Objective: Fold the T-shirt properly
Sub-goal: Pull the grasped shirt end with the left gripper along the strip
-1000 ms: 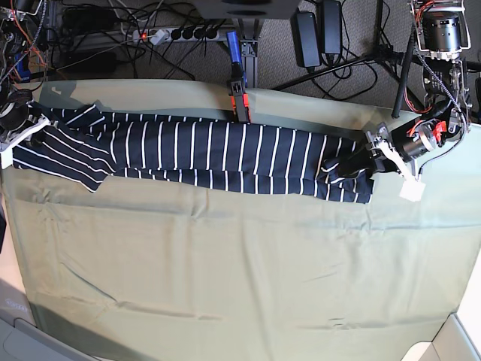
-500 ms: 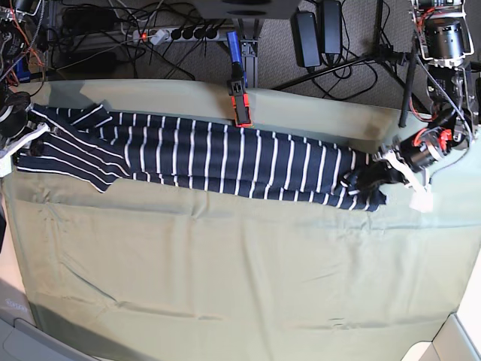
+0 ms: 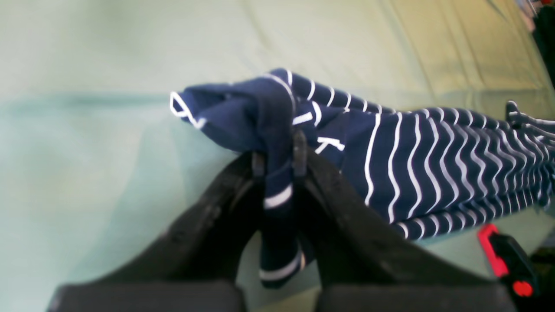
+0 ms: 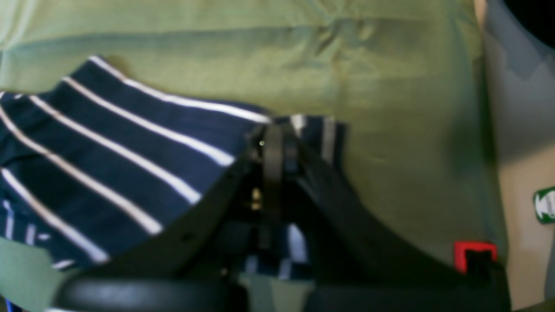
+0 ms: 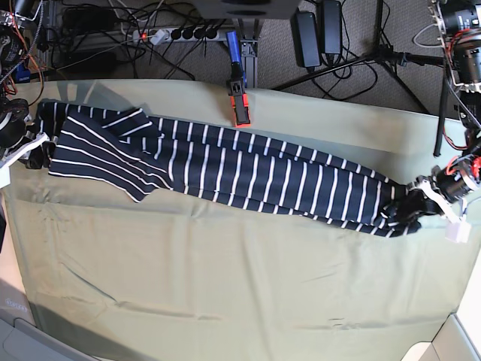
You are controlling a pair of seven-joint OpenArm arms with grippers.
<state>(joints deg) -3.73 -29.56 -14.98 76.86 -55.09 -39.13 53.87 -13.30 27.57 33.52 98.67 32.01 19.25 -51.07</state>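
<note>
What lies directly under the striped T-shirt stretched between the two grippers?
The T-shirt lies over the pale green cloth that shows all round it. Whatever is beneath the shirt's middle is covered.

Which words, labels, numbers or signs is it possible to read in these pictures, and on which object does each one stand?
No text can be read in any view.
Green sticker at the right edge of the right wrist view: white marks, too blurred to read.
Faint print near the lower left corner of the base view: too small to read.
T-shirt: only white stripes, no print visible.
Red clamp: no label visible.
</note>
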